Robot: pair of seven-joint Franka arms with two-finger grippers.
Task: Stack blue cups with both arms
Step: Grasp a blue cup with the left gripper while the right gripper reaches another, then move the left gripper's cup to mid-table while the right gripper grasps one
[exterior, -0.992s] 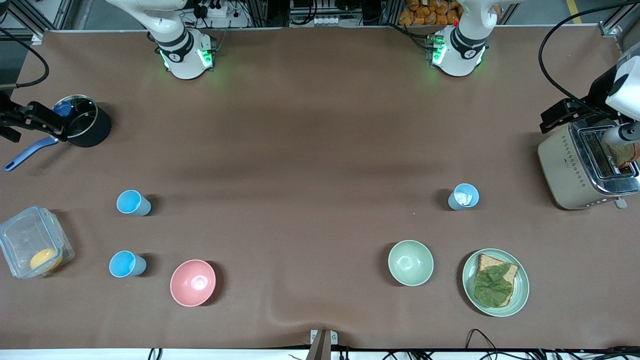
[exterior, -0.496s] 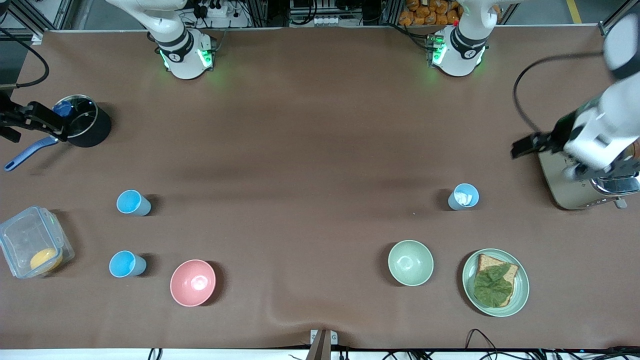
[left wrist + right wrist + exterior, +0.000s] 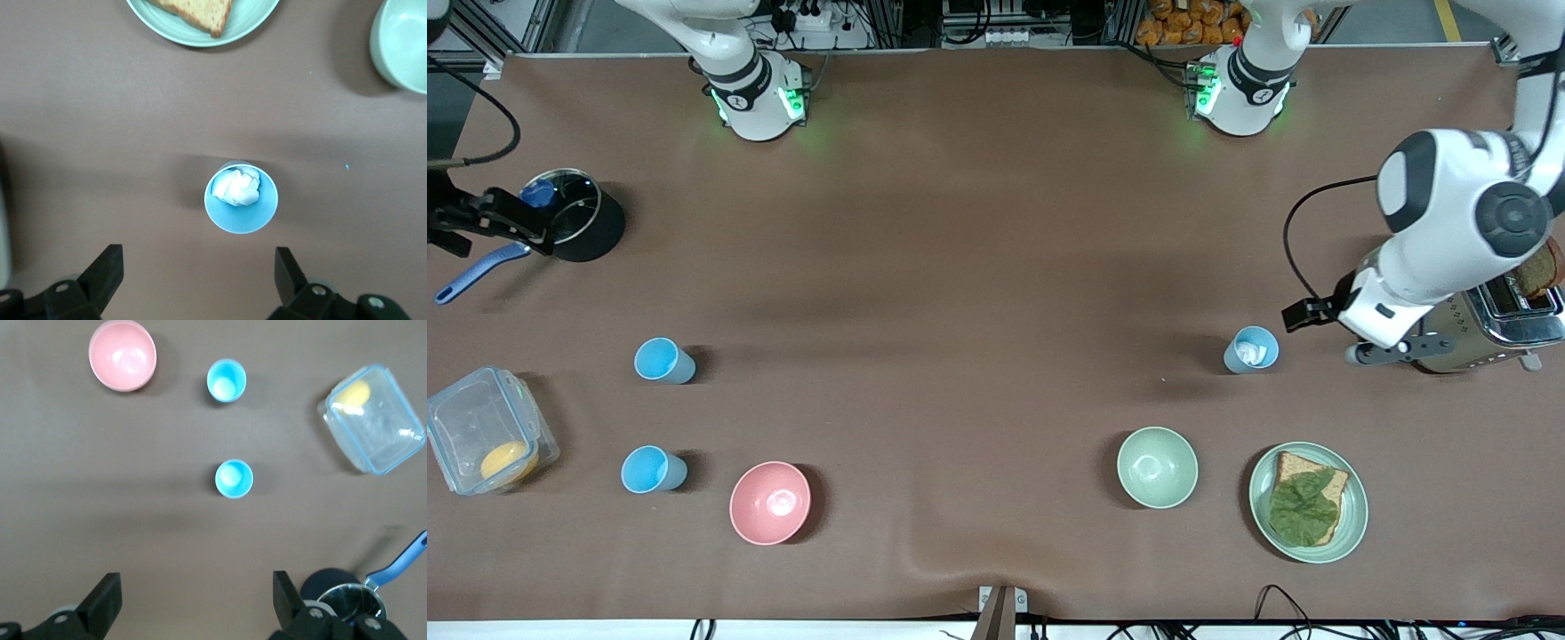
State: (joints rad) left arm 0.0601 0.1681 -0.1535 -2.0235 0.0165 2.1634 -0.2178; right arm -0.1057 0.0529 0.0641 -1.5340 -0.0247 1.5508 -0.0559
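Three blue cups (image 3: pixel 1251 348) (all apart), two bowls (image 3: pixel 1157 467).

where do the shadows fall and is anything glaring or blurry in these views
Front view: soft shadows lie beside the blue cups toward the table's middle, green glow at both arm bases, nothing smeared. Left wrist view: the cup with the white wad is crisp. Right wrist view: a highlight gleams in the pink bowl.

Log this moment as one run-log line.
left gripper: open, over table beside cup with white wad | right gripper: open, above saucepan | two empty blue cups: unstacked
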